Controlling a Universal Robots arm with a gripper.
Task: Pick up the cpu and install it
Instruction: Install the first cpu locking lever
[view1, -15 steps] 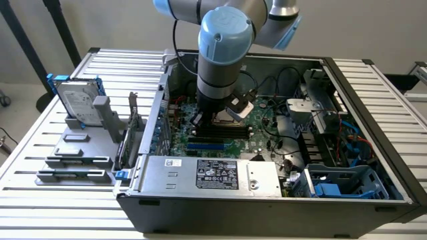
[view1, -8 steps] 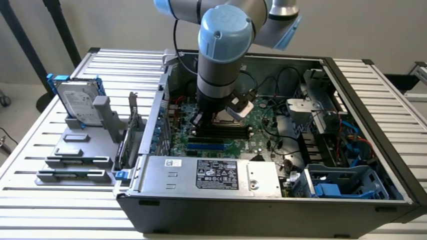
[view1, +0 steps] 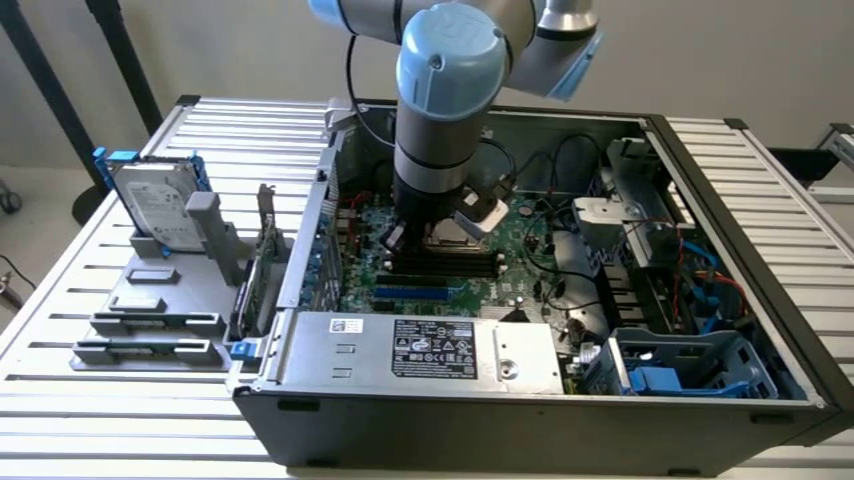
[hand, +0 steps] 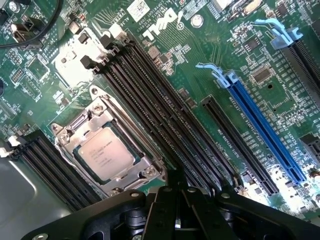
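The cpu sits flat in its metal socket frame on the green motherboard — between banks of black memory slots. The gripper hangs just above the board beside it, jaws pressed together and empty, inside the open computer case on the bench.
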